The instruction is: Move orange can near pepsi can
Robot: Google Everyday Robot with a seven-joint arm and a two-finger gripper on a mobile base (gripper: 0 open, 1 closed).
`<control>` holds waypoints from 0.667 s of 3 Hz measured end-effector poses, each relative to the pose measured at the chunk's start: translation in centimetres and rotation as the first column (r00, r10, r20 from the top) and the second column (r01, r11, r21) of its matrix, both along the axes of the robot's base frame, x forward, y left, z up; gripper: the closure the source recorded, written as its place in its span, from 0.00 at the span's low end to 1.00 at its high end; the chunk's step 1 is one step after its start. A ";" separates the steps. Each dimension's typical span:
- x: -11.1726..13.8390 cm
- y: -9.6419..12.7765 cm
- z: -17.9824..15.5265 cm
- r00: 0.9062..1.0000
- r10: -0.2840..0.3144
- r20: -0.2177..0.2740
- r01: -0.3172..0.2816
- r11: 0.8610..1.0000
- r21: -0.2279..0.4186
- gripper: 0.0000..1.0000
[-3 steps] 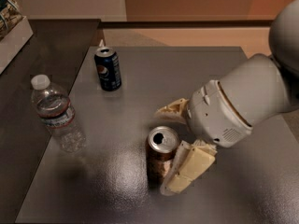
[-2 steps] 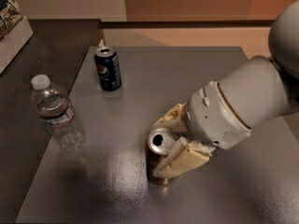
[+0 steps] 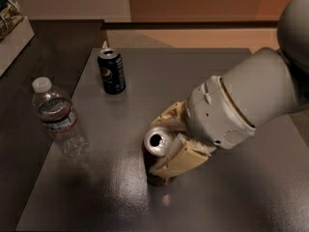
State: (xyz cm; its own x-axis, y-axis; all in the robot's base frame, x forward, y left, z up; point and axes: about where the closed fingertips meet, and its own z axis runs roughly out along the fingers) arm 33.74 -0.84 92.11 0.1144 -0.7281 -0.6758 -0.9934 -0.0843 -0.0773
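Note:
The orange can (image 3: 155, 154) stands upright near the front middle of the grey table (image 3: 159, 81). Its silver top with the tab opening shows, while its brown body is mostly hidden. My gripper (image 3: 166, 140) reaches in from the right and is shut on the orange can, one cream finger (image 3: 176, 161) in front of it and the other (image 3: 170, 116) behind it. The pepsi can (image 3: 111, 71), dark blue with a round logo, stands upright at the far left of the table, well away from the gripper.
A clear plastic water bottle (image 3: 58, 117) with a white cap stands at the table's left edge. A dark surface (image 3: 29, 81) lies to the left, with a white box (image 3: 12, 25) at its far corner. My bulky grey arm (image 3: 251, 100) covers the right side.
The fingers have closed from wide open onto the orange can. The can and the gripper now sit slightly further left. The pepsi can and the bottle have not moved.

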 end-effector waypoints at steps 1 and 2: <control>1.9 1.9 2.3 0.999 -0.019 0.050 0.018 1.000 0.020 1.00; 5.3 3.3 4.1 0.994 -0.067 0.082 0.064 0.997 0.035 1.00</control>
State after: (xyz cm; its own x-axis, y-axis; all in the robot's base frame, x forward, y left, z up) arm 39.01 2.42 96.24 0.1237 -0.7141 -0.6890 -0.9868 -0.0153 -0.1613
